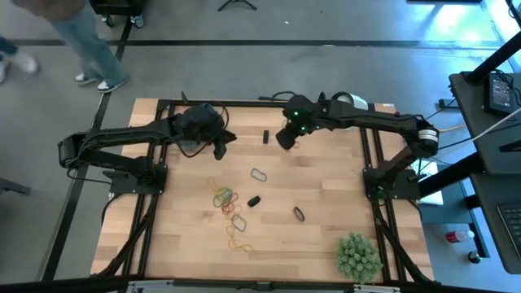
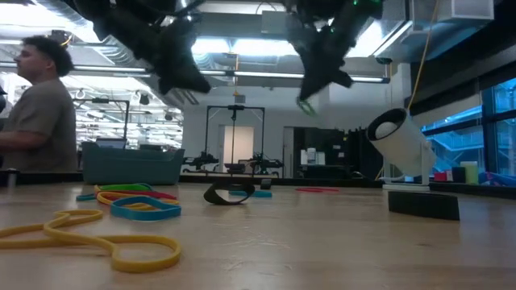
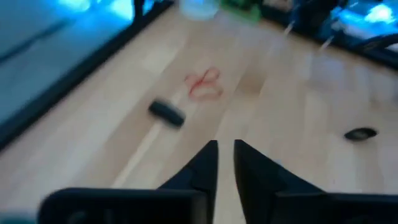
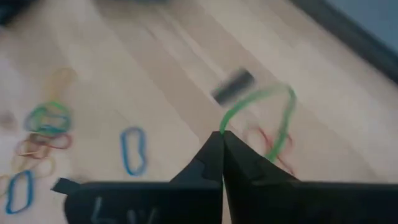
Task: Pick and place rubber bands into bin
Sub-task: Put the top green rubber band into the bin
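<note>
Right pincer (image 4: 222, 138) is clamped on a green rubber band (image 4: 267, 115), the loop dangling off the tips, up in the air over the far part of the table (image 1: 326, 195), around one o'clock from the middle. That one is lifted but not delivered. The teal bin (image 2: 133, 163) sits at the far left in the low view; from overhead the left arm seems to hide it, so I cannot say what is inside.

Plenty left. A heap of coloured rubber bands (image 1: 225, 198) lies at about seven o'clock from the table's centre, a blue loop (image 1: 259, 174) just beyond it, a dark band (image 1: 299, 214) off at four o'clock, and a red band (image 3: 204, 84) on the wood at the far side, under the right arm. Early going, I'd judge.

Right arm reaches in from the right edge, elbow folded, wrist high and angled down. Left pincer (image 3: 225, 155) hangs at eleven o'clock, fingers a sliver apart with nothing between them, arm stretched in from the left side, raised off the table.
</note>
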`<action>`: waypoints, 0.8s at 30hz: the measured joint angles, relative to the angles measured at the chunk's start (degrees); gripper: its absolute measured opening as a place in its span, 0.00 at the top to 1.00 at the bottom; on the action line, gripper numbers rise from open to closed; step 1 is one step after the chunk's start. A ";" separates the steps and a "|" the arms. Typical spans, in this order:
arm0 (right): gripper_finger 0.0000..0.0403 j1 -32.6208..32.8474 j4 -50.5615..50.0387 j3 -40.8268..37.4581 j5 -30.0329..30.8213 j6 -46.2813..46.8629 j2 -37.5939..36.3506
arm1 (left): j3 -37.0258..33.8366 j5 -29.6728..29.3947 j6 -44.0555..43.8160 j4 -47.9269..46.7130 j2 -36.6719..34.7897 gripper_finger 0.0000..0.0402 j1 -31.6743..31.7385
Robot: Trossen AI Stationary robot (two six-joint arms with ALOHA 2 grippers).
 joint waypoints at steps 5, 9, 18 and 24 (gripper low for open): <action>1.00 2.42 9.98 0.00 -1.08 -6.23 -0.11 | 0.00 2.28 1.78 8.80 0.00 0.70 -0.06; 1.00 4.15 19.03 0.00 -3.87 -12.11 -0.11 | 0.00 2.48 1.71 13.91 0.00 0.57 -0.04; 1.00 4.80 31.93 0.00 -17.58 -17.66 -0.11 | 0.00 1.96 5.35 23.31 0.00 0.46 -2.10; 1.00 4.77 33.04 0.00 -18.54 -17.85 -0.11 | 0.00 -1.29 7.54 25.55 0.01 0.48 -3.10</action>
